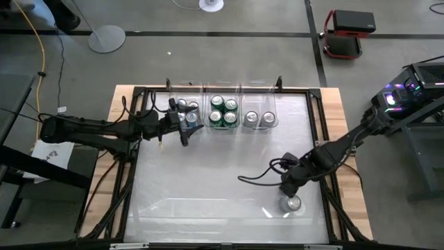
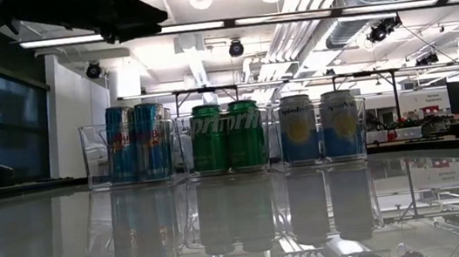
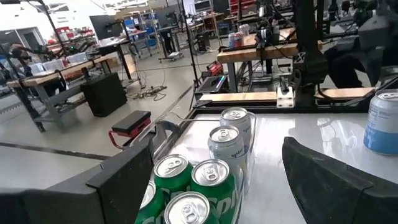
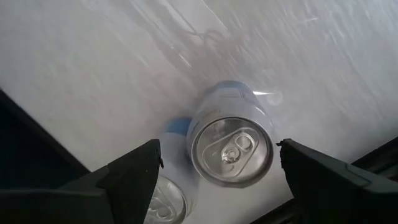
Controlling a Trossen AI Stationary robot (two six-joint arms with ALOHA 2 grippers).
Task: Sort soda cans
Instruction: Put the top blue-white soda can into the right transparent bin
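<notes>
Clear plastic bins (image 1: 223,111) line the far edge of the glossy table (image 1: 208,187) from above: blue cans (image 1: 187,111) in the left one, green cans (image 1: 223,111) in the middle, silver-grey cans (image 1: 258,118) on the right. The left gripper (image 1: 182,127) sits just beside the blue bin, fingers spread wide and empty. The right gripper (image 1: 288,189) hangs over two silver-grey cans (image 1: 293,203) near the front right corner, a black cable looping beside it. At table height, the three bins stand in a row, blue cans (image 2: 137,142), green cans (image 2: 227,136) and pale cans (image 2: 321,127), with a workshop behind. Past the left wrist's fingers (image 3: 323,180), green tops (image 3: 193,180) crowd close, two silver-grey cans (image 3: 230,134) beyond, another can (image 3: 382,121) at the edge. The right wrist looks straight down on the two cans (image 4: 231,148), one upright between its wide-spread fingers (image 4: 134,171), not touched.
</notes>
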